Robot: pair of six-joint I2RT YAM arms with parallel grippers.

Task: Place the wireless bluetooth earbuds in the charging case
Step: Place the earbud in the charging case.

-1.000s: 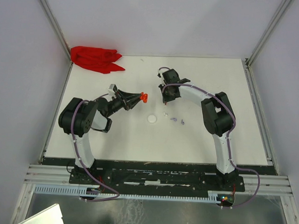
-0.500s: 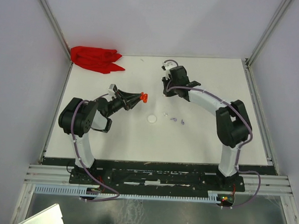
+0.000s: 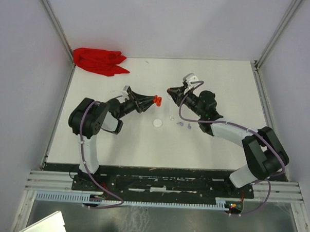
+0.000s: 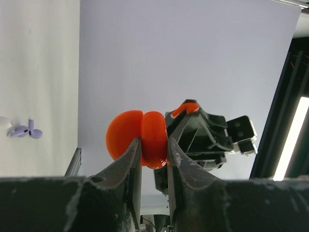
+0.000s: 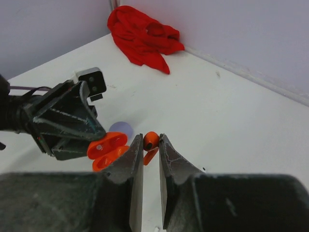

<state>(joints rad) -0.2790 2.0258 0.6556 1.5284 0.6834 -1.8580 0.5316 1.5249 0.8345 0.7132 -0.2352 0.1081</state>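
My left gripper (image 3: 153,100) is shut on the open red charging case (image 4: 145,137) and holds it above the table, its two halves spread (image 5: 107,147). My right gripper (image 5: 151,143) faces it from the right, shut on a red earbud (image 5: 151,140). The earbud's stem hangs below the fingertips, a short gap from the case. In the left wrist view that earbud (image 4: 186,107) shows at the right gripper's tip behind the case. Two purple earbuds (image 3: 184,125) and a whitish one (image 3: 171,118) lie on the table below the right arm.
A pale round disc (image 3: 158,123) lies on the white table under the two grippers. A crumpled red cloth (image 3: 98,61) sits in the far left corner. Grey walls and metal rails border the table on the sides and back.
The right arm has swung out and turned, so its gripper with the red earbud now points left at the case. The left gripper has shifted right with the case.
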